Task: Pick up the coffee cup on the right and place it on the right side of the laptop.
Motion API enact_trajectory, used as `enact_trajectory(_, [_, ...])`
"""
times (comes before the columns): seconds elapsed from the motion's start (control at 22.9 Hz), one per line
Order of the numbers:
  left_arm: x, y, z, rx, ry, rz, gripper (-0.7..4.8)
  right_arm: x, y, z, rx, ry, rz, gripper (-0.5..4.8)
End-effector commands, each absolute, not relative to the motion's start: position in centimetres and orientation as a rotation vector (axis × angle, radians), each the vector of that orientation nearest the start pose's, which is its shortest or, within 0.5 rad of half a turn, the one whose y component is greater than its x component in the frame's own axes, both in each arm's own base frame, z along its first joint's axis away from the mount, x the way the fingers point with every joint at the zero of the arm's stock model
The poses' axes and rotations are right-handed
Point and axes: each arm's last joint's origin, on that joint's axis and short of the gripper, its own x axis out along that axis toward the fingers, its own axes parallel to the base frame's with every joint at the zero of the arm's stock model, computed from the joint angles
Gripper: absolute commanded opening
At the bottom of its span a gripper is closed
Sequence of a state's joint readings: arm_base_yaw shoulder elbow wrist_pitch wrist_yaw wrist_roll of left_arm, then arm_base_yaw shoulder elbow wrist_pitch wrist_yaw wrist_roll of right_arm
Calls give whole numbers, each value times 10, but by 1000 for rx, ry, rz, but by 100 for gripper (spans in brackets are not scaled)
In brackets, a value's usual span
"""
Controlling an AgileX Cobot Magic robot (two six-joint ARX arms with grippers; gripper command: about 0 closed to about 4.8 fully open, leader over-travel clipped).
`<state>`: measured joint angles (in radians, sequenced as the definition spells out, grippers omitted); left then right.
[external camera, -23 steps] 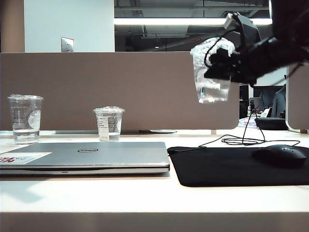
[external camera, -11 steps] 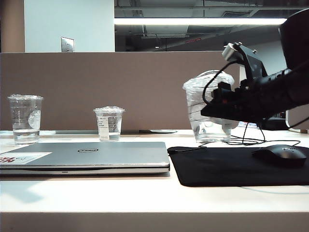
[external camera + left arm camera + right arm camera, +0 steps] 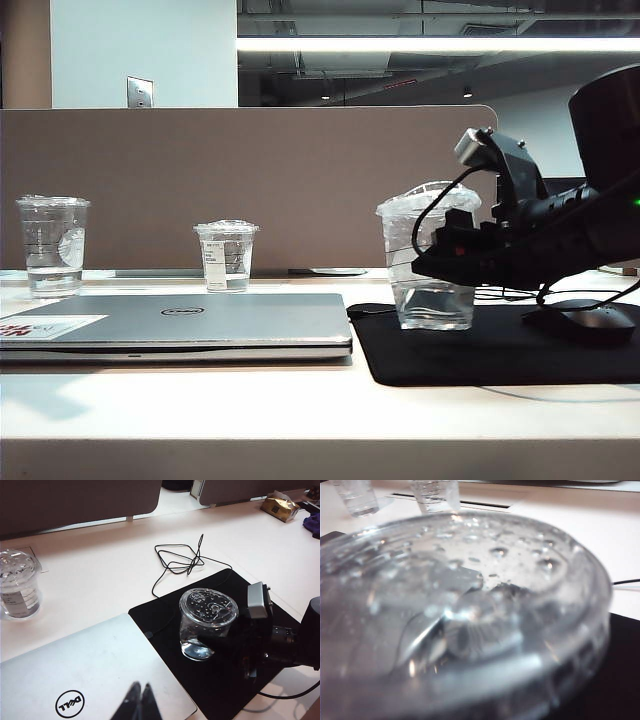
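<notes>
Office: desk partition (image 3: 240, 185), laptop (image 3: 180, 322), mouse (image 3: 580, 322).

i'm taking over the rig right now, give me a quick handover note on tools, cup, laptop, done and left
Right tool: shut on the coffee cup, which sits on the black mat just right of the laptop.
Left tool: shut, holds nothing, hovering over the laptop lid.
Done: cup picked up and brought to the laptop's right side.
Left: open the right tool and back away without tipping the cup.

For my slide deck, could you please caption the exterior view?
Right gripper holds the coffee cup on the black mouse mat, right of the closed Dell laptop.
</notes>
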<state>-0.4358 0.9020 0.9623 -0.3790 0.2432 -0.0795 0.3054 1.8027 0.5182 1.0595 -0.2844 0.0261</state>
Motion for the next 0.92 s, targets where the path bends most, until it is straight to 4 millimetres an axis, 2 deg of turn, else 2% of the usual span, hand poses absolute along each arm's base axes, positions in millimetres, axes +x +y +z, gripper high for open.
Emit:
enact_trajectory(0.04, [167,-86,358,-47,330,-667,-5,285,104,120,23,208,608,233])
enact_trajectory(0.09, [167,-86,358,-47,330,-667,-5,285,104,119,24,211,615,235])
enact_trajectory(0.13, [167,-86,358,-47,330,-667,-5,284,104,119,25,211,638,295])
enact_trajectory(0.22, [167,-86,358,-47,330,-667,-5,284,104,119,25,210,638,479])
enact_trajectory(0.39, [167,-86,358,-47,330,-667,-5,284,104,122,25,208,635,479])
enact_trajectory(0.57, [167,-86,358,-47,330,-667,-5,274,99,137,25,214,625,479])
enact_trajectory(0.83, [167,-86,358,-47,330,-667,-5,221,79,153,24,196,590,479])
enact_trajectory(0.87, [167,-86,358,-46,330,-667,-5,210,75,156,24,194,590,254])
enact_trajectory(0.92, [167,-86,358,-47,330,-667,-5,203,73,159,23,187,589,68])
